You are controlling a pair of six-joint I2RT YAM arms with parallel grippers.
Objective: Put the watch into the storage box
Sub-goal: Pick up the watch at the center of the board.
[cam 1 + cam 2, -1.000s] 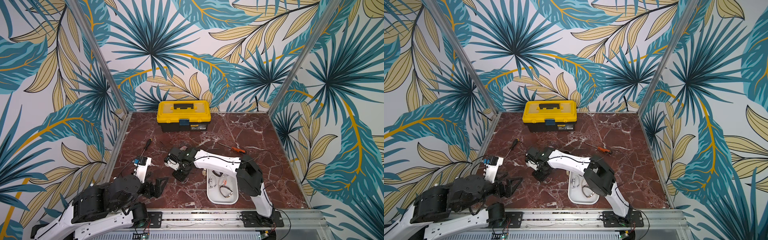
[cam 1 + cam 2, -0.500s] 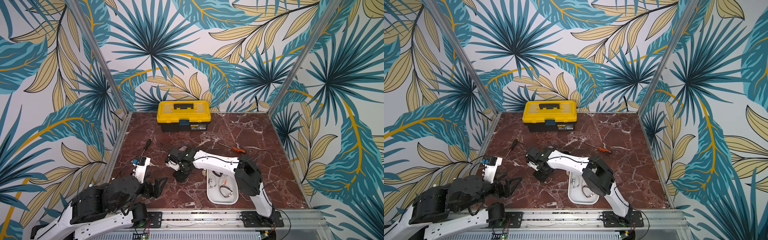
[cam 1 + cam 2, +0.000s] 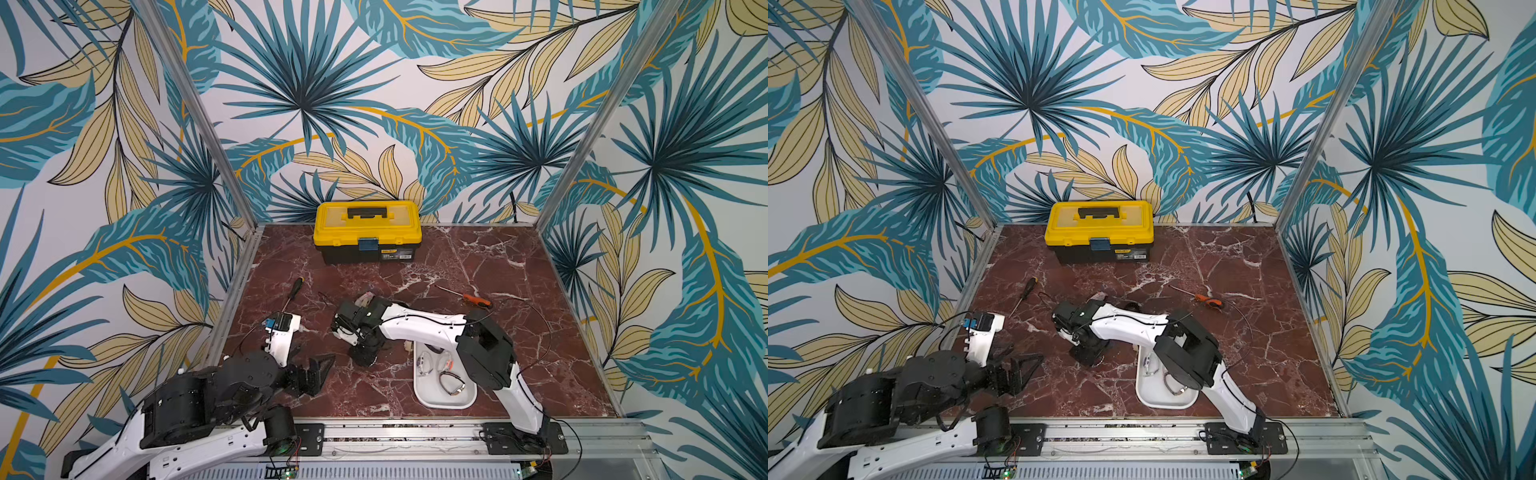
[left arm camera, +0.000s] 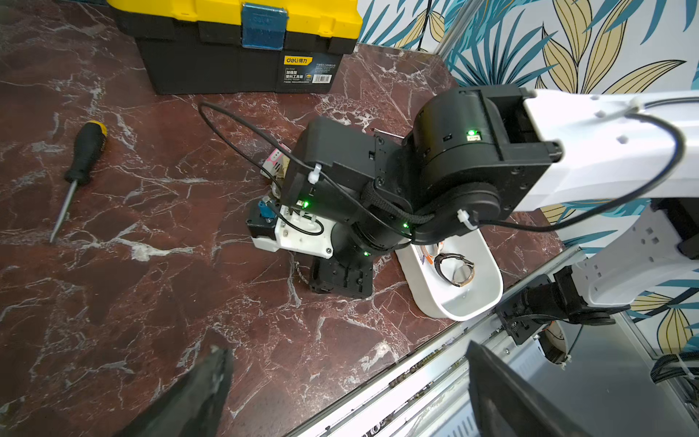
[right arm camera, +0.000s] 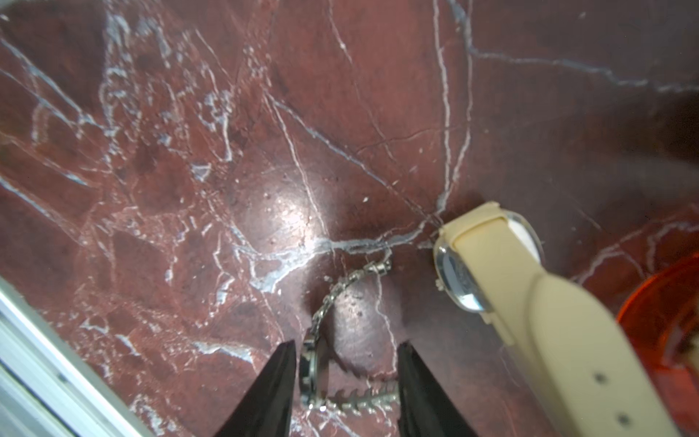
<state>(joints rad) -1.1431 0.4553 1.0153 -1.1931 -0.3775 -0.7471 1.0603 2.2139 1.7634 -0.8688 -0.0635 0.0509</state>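
- Our left gripper (image 3: 319, 374) hangs spread wide over the front left corner of the table (image 3: 374, 399) and holds nothing. We would leave it parked there.
- Near the table's middle, our right gripper (image 5: 346, 352) is down at the surface, jaws apart on either side of the silver chain watch (image 5: 312, 369). The watch lies on the marble with its case against one jaw, and we see no pinch yet.
- We judge the grasp is the step in hand. Close on the case rather than the loose chain, and avoid snagging the cream watch (image 5: 491, 265) just beside.
- The storage box (image 3: 442, 405) sits at the front edge, right of the middle, with other watches inside. Lift clear of its rim before letting go.
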